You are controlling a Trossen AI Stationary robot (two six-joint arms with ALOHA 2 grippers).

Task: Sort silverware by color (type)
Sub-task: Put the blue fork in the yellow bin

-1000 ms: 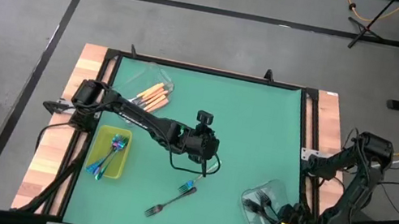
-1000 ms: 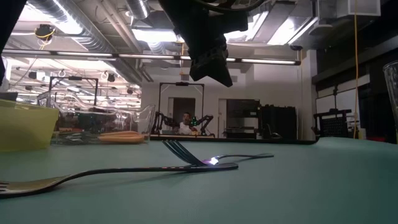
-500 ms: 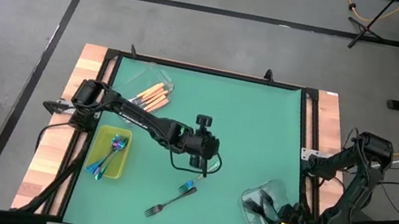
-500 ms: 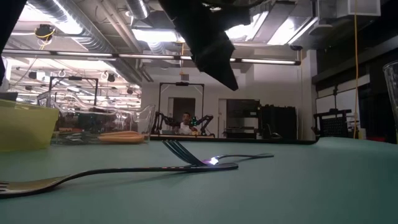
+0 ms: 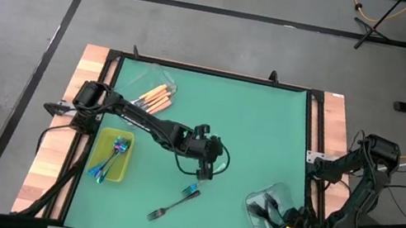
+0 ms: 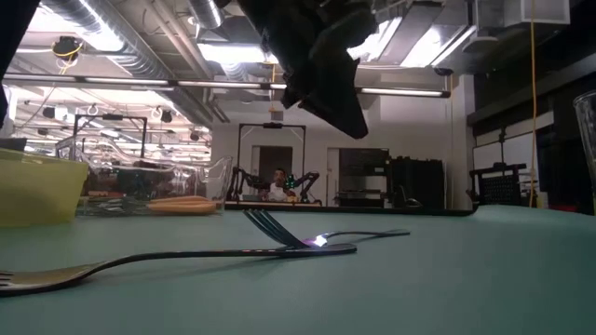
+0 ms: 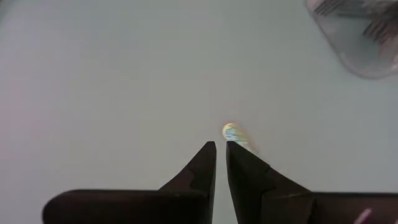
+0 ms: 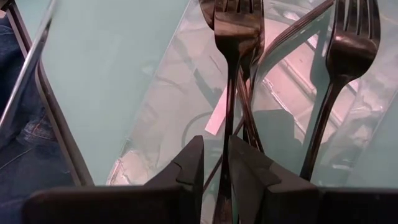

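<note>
Dark metal lies nearest the low camera: a grey-black fork [image 6: 177, 256] stretched flat on the green mat [image 5: 252, 123], and just behind it an iridescent fork [image 5: 191, 188], the two crossing or touching near the glinting end. Above that iridescent fork hangs the left gripper [image 5: 202, 170], its fingers [image 7: 205, 168] drawn nearly together with only a thin slit between them and nothing in them. At the mat's near right corner the right gripper [image 5: 289, 227] sits over a clear tub [image 5: 263, 211] of dark forks [image 8: 239, 37]; one handle runs down into the narrow gap between its fingers, though whether they pinch it I cannot tell. On the left a yellow-green tray [image 5: 120, 168] holds more iridescent forks. Farthest back, orange-handled forks [image 5: 154, 99] lie in another clear tub.
</note>
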